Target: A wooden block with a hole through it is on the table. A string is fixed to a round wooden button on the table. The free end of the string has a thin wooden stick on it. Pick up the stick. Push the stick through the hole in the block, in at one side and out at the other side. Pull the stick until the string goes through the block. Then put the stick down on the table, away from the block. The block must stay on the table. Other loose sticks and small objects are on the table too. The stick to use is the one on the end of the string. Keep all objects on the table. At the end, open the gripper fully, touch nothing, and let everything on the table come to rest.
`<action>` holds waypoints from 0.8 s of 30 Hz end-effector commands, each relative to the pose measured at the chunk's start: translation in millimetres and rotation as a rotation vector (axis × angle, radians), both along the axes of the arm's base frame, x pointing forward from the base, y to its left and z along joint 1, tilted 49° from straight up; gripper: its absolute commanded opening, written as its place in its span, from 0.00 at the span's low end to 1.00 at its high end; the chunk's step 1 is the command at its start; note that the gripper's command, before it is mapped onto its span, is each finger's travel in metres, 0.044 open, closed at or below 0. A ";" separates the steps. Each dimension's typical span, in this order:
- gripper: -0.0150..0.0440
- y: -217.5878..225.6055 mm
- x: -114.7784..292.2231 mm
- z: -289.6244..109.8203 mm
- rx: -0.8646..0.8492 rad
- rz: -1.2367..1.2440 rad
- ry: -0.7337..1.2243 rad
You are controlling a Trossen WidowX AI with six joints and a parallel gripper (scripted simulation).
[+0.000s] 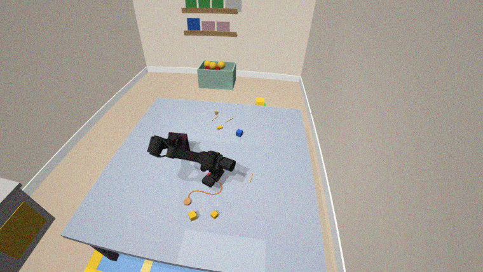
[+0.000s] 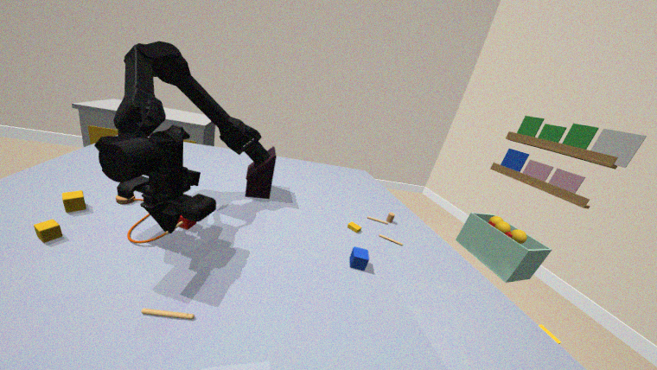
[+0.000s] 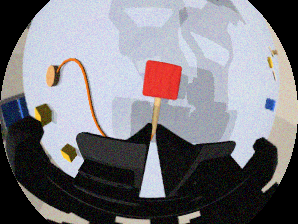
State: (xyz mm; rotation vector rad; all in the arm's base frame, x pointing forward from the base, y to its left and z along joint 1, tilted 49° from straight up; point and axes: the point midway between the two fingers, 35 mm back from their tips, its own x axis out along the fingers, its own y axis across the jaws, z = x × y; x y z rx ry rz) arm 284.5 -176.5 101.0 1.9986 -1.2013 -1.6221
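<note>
My gripper [image 1: 210,180] [image 2: 176,222] [image 3: 153,127] hangs low over the table, shut on the thin wooden stick [image 3: 156,117]. The stick points forward from the fingertips. Its far end meets the lower edge of the red block [image 1: 208,174] [image 2: 186,222] [image 3: 162,80], which sits just ahead of the fingers. The hole is hidden, so I cannot tell whether the tip is inside. The orange string [image 1: 209,193] [image 2: 137,239] [image 3: 89,92] curves from the gripper back to the round wooden button [image 1: 187,201] [image 3: 51,75] on the table.
A loose stick [image 1: 250,177] [image 2: 168,314] lies right of the gripper. Two yellow cubes [image 1: 192,215] [image 2: 73,200] sit near the button. A blue cube [image 1: 239,132] [image 2: 359,258], a small yellow piece [image 1: 219,127], a peg [image 1: 216,112] and two sticks [image 1: 229,119] lie farther back. A dark maroon slab [image 1: 178,140] [image 2: 260,179] stands near the arm.
</note>
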 end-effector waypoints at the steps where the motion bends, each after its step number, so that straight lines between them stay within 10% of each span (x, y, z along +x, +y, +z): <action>1: 0.25 1.4 -6.2 0.8 -0.006 -0.003 -0.011; 21: 0.25 7.0 -24.6 -6.4 -0.006 -0.003 -0.009; 24: 0.39 6.7 -22.5 -8.3 0.000 0.000 0.002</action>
